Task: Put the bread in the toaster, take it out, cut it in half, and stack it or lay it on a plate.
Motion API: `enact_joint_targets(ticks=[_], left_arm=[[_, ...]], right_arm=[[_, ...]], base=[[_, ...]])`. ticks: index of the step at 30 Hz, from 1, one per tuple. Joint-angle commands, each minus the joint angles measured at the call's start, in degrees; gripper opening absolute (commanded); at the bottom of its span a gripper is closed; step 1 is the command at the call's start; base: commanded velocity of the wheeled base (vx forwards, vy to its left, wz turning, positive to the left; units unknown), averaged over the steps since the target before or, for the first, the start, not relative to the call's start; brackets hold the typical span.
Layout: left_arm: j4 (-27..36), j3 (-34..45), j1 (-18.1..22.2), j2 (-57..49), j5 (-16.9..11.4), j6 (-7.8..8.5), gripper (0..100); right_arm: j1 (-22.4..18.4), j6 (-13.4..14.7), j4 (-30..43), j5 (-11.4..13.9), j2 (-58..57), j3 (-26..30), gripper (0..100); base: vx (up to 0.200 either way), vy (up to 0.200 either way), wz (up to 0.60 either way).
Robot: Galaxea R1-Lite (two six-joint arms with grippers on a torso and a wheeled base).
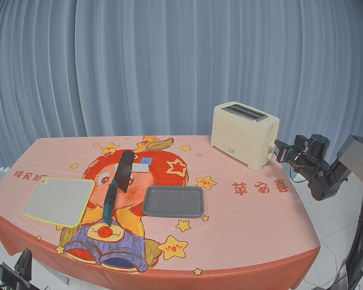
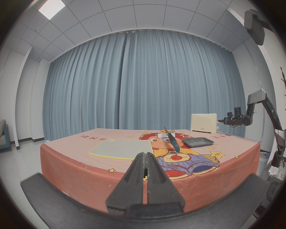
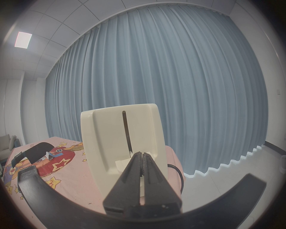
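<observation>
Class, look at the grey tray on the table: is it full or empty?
Empty. In the head view the grey tray shows a bare floor from rim to rim, and nothing lies in it.

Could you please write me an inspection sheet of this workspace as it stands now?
Surface: table under a pink cartoon tablecloth, lying flat.
Job's things: toaster at the far right; cutting board at the near left; knife mid-table, blade propped on a small block; grey tray just right of the knife.
Clutter: nothing seen.
End effectors: left end effector shut, low off the table's near edge; right end effector shut, tips at the toaster's lever end.
Cables: black cable loops behind the toaster.
Surroundings: curtain behind the table; tiled ceiling.
</observation>
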Motion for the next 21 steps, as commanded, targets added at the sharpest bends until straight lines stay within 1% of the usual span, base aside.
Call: enact_joint_targets(ticks=[1, 13, 18, 21], left_arm=[[-0.1, 1.0, 0.0, 0.1, 0.0, -0.02, 0], [-0.1, 1.0, 0.0, 0.1, 0.0, -0.02, 0], [-0.1, 1.0, 0.0, 0.1, 0.0, -0.02, 0], [-0.1, 1.0, 0.0, 0.1, 0.0, -0.02, 0]], right_arm=[[0.0, 0.0, -0.5, 0.1, -0.5, 0.0, 0], [-0.1, 0.0, -1.0, -0.2, -5.8, 1.8, 0], [0.3, 0.1, -1.1, -2.4, -8.9, 4.3, 0], [0.5, 0.5, -1.1, -2.8, -12.0, 7.1, 0]], base=[[0.0, 0.0, 0.0], [0.0, 0.0, 0.0], [0.0, 0.0, 0.0], [0.0, 0.0, 0.0]])
